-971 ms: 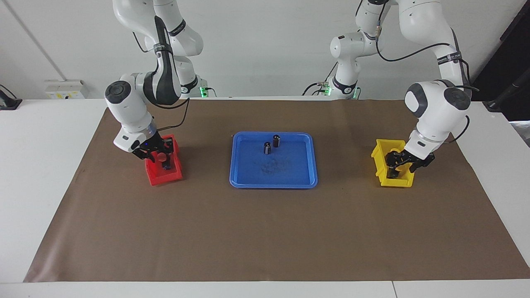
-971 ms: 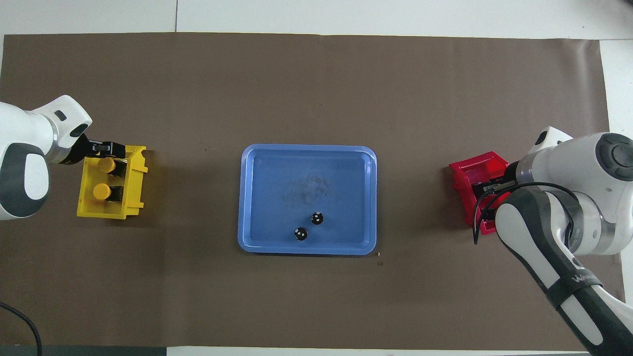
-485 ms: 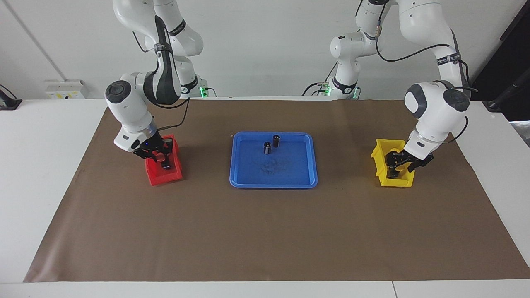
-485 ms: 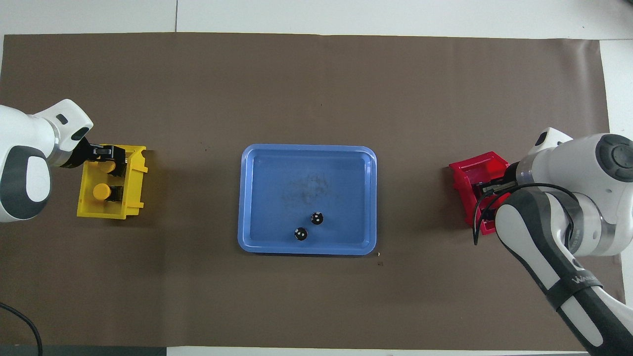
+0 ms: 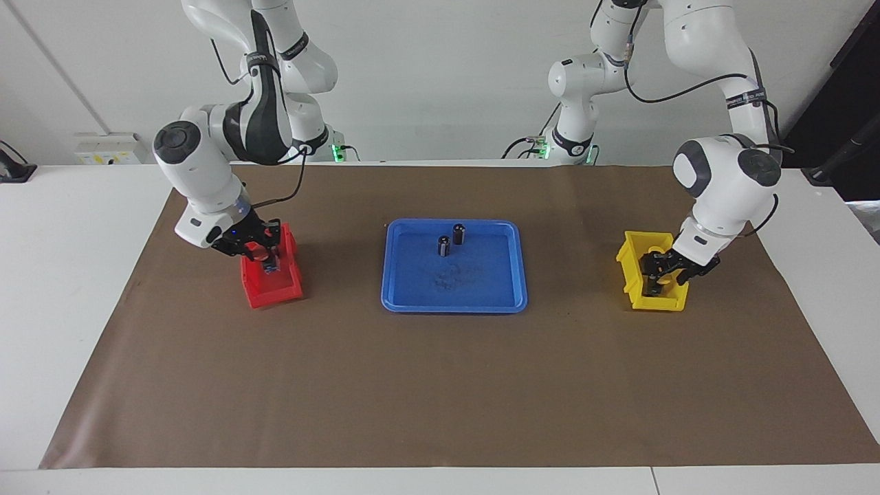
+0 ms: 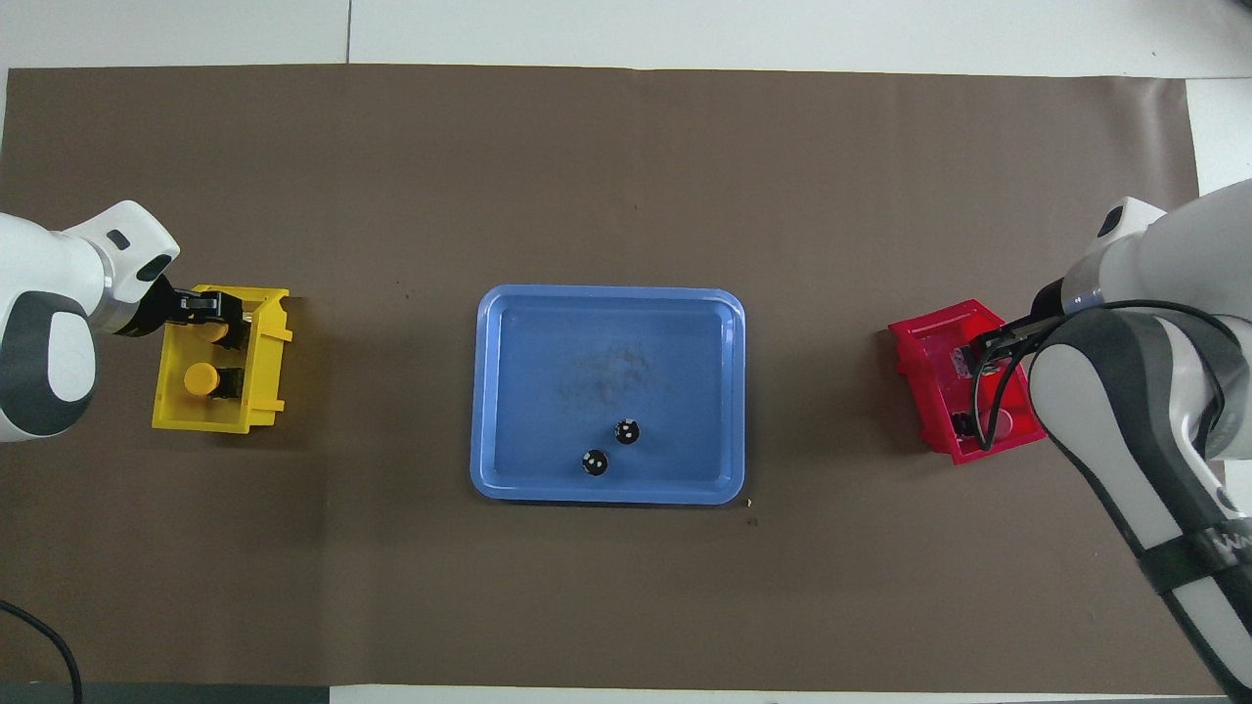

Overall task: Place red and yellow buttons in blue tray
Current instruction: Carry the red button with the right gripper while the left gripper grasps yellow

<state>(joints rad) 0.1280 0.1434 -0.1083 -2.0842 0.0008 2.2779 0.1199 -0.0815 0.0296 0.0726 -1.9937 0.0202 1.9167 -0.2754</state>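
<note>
My right gripper [image 5: 263, 249] is shut on a red button [image 5: 257, 253] and holds it just above the red bin [image 5: 271, 292]. In the overhead view the right gripper [image 6: 978, 357] and its arm cover much of the red bin [image 6: 924, 357]. My left gripper [image 5: 660, 278] reaches down into the yellow bin [image 5: 629, 258]. From overhead, the left gripper [image 6: 217, 311] sits over the farther yellow button [image 6: 210, 332], and a second yellow button [image 6: 201, 376] lies nearer the robots. The blue tray [image 5: 454, 306] [image 6: 606, 494] lies mid-table with no buttons in it.
Two dark capless cylinders [image 5: 444, 245] [image 5: 458, 234] stand in the part of the tray nearest the robots, also seen from overhead [image 6: 594, 462] [image 6: 627, 431]. A brown mat [image 5: 440, 385] covers the table. The yellow bin [image 6: 220, 420] sits at the left arm's end.
My right gripper has closed on the red button and risen out of the red bin with it. My left gripper has stayed in the yellow bin, shifting only slightly.
</note>
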